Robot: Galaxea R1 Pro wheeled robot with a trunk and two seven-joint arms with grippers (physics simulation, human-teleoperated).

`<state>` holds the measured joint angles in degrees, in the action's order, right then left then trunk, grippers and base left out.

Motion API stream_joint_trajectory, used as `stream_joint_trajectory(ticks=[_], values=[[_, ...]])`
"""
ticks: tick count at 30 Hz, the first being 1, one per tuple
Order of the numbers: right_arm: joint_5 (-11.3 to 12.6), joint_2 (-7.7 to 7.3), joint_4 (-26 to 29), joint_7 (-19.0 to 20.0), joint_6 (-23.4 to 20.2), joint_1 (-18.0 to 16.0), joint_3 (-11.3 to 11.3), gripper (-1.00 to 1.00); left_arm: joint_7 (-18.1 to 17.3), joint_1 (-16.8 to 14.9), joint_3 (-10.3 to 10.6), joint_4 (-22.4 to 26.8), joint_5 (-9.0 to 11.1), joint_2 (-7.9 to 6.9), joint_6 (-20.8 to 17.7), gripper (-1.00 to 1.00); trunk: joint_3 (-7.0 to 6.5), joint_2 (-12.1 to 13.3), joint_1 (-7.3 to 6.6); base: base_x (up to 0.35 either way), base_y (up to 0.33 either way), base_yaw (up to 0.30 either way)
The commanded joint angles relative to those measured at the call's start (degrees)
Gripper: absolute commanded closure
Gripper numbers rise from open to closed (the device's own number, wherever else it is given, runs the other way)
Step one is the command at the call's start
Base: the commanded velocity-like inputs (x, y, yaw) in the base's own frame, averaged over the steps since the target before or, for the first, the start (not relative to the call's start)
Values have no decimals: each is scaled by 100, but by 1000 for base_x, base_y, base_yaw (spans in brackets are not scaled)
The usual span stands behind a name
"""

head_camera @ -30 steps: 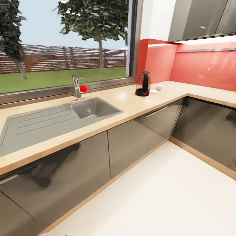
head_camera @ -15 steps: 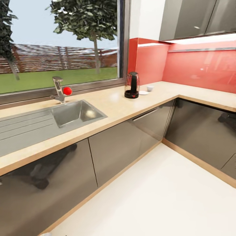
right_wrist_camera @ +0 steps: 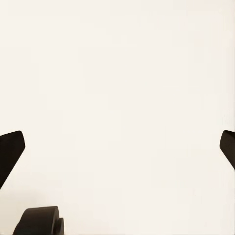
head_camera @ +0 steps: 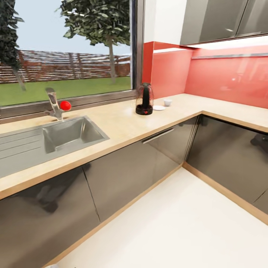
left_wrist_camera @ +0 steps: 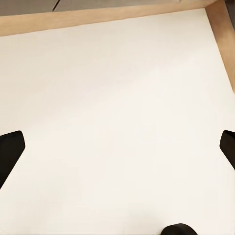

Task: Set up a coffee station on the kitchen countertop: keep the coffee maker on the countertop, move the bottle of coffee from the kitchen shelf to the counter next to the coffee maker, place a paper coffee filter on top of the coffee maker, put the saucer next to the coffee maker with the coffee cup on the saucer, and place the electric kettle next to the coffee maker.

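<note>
The electric kettle stands upright on the kitchen countertop near its inner corner, at the back edge under the window. The saucer lies just beside the kettle, and the coffee cup stands on the countertop close to the saucer, not on it. The left gripper and the right gripper both hang over the pale floor with fingers spread wide, grasping nothing.

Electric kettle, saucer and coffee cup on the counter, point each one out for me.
electric kettle [head_camera: 144, 99]: head view, on its glass body.
saucer [head_camera: 159, 108]: head view, on the middle of the white plate.
coffee cup [head_camera: 168, 102]: head view, on its white side.
</note>
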<state>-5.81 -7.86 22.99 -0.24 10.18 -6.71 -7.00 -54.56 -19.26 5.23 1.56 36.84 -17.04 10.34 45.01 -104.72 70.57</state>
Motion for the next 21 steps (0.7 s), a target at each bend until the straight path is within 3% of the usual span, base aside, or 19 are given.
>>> stream_joint_trajectory(ticks=[1, 10, 21], values=[[-60, 7, -5, -2, 19, -4, -30, -100, -11, -5, 49, -7, 34, -1, 39, -100, 5, -2, 2, 216, -252, 228], [-61, 12, -5, -19, 25, -2, -28, -100, -10, -6, 47, -7, 34, -1, 38, -100, 5, -2, 2, 204, -190, 259], [-63, 12, -5, -26, 28, -2, -21, -100, -10, -3, 41, -7, 34, -1, 30, -100, 5, -2, 2, 32, -27, 270]])
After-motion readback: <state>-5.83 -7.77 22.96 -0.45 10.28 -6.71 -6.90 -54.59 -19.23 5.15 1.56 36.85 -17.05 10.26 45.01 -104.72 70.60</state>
